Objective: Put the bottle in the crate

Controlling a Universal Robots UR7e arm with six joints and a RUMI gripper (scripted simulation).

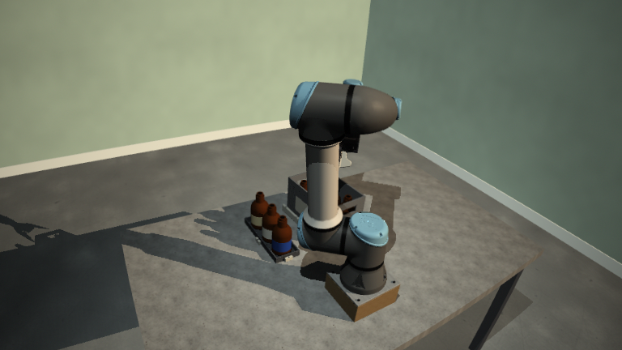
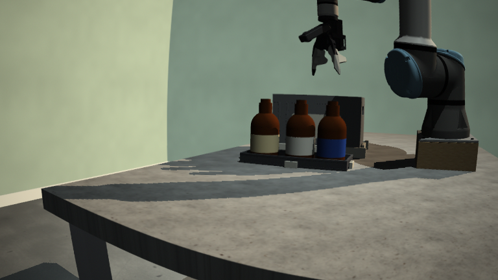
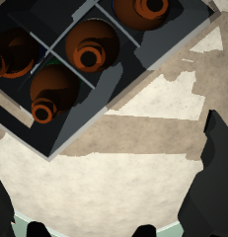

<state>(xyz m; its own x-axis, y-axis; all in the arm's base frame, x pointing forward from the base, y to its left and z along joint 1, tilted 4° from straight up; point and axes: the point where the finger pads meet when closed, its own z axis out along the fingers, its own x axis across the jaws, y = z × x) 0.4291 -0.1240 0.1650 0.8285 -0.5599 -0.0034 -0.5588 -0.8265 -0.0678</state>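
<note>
Three brown bottles stand upright in a row on a low dark tray (image 1: 278,258) (image 2: 264,159): one with a cream label (image 1: 258,211) (image 2: 264,127), one with a grey label (image 1: 270,224) (image 2: 300,131), one with a blue label (image 1: 281,236) (image 2: 331,133). The dark grey crate (image 1: 296,193) (image 2: 353,115) (image 3: 89,118) stands right behind the tray. In the wrist view it holds several brown bottles (image 3: 91,46), and one dark slot (image 3: 50,12) shows no bottle. My gripper (image 2: 325,71) (image 3: 98,110) is open and empty. It hangs high above the crate's far edge and the table beyond it.
The arm's base (image 1: 367,282) (image 2: 446,152) sits on a wooden block beside the crate and tray. Its upright link hides much of the crate in the top view. The table (image 1: 458,245) (image 2: 257,225) stands near a wall corner; its far edge shows in the wrist view.
</note>
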